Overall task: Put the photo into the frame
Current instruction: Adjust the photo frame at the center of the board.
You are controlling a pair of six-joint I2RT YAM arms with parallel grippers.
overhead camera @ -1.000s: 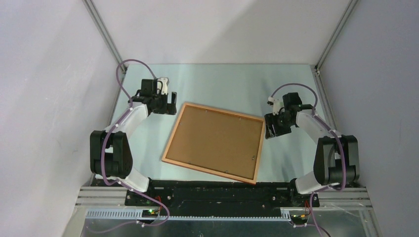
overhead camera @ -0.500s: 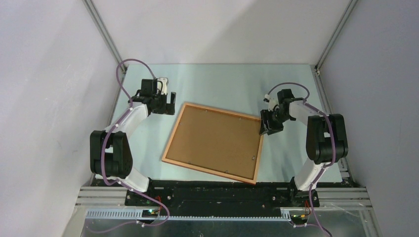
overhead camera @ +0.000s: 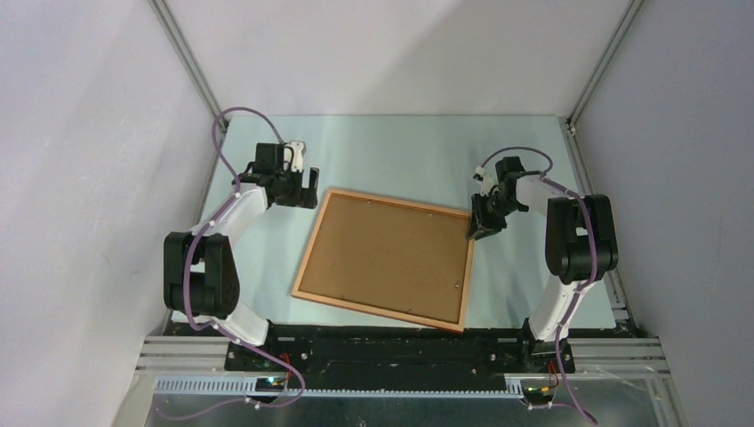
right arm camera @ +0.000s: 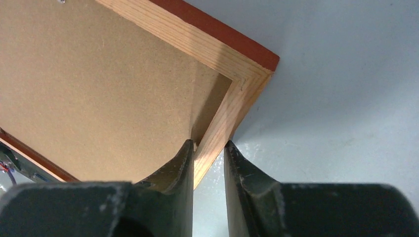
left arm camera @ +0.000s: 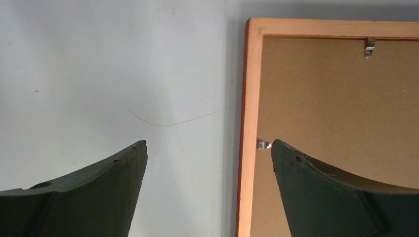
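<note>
Your right arm (overhead camera: 578, 236) has made the big move. Over the last second its elbow has swung up and inward, and the wrist has dropped and shifted a little to close on the frame's far right corner. The left arm (overhead camera: 209, 258) has not shifted and hangs by the far left corner as before.

The frame (overhead camera: 312, 240) lies flat and face down on the counter (overhead camera: 400, 147), skewed to the counter's edges, where it was a second ago. The brown backing board (overhead camera: 387, 253) fills its opening. You cannot see the photo in any view, and whether it lies under that board cannot be told.

The right fingers (overhead camera: 481, 227) have narrowed as they arrived. In the right wrist view they straddle the moulding just short of the corner. One finger is inside against the board's edge and the other is on the outer side, and both touch the wood, so they are pinching the frame's rail. The left fingers (overhead camera: 308, 190) stand wide and hold nothing. In the left wrist view one hangs over bare counter and the other over the board, with the left rail between them.

Small metal clips (left arm camera: 369, 47) reach from the moulding over the board. So you now have a hold on the frame itself. I judge this as a grip to steady or shift it, not a move that loads the photo.
</note>
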